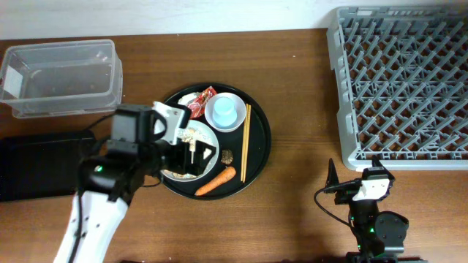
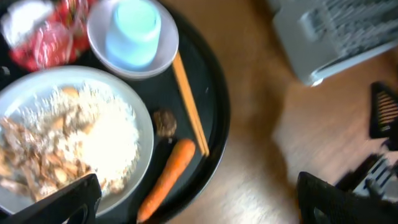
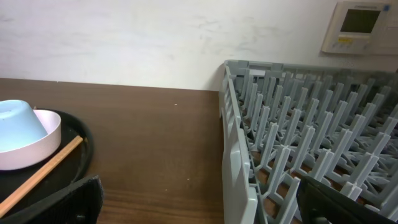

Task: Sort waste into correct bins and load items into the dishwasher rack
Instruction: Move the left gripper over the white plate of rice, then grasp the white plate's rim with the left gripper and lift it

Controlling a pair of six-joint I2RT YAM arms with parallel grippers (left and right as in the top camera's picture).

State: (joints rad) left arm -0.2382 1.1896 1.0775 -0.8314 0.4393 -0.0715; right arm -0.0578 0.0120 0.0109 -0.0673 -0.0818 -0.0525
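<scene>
My left gripper (image 1: 196,155) hovers open over the plate (image 2: 142,127) of rice-like crumbs (image 2: 99,140) on the round black tray, nothing between its fingers. Around the plate lie an orange carrot (image 2: 169,177), a brown lump (image 2: 164,122), wooden chopsticks (image 2: 189,102), a red wrapper (image 2: 46,43) and a white tissue (image 2: 22,15). An upside-down light-blue cup (image 2: 132,31) sits in the small bowl (image 2: 158,59). The clear tub (image 1: 62,77) and shallow black tray (image 1: 36,164) stand left. My right gripper (image 1: 355,172) is open and empty, below the grey rack (image 1: 402,80).
The round black tray (image 1: 259,139) sits mid-table between the bins and the rack. A white wall with a small control panel (image 3: 359,26) runs behind the table. Bare brown wood lies between the round tray and the rack's near wall (image 3: 235,168).
</scene>
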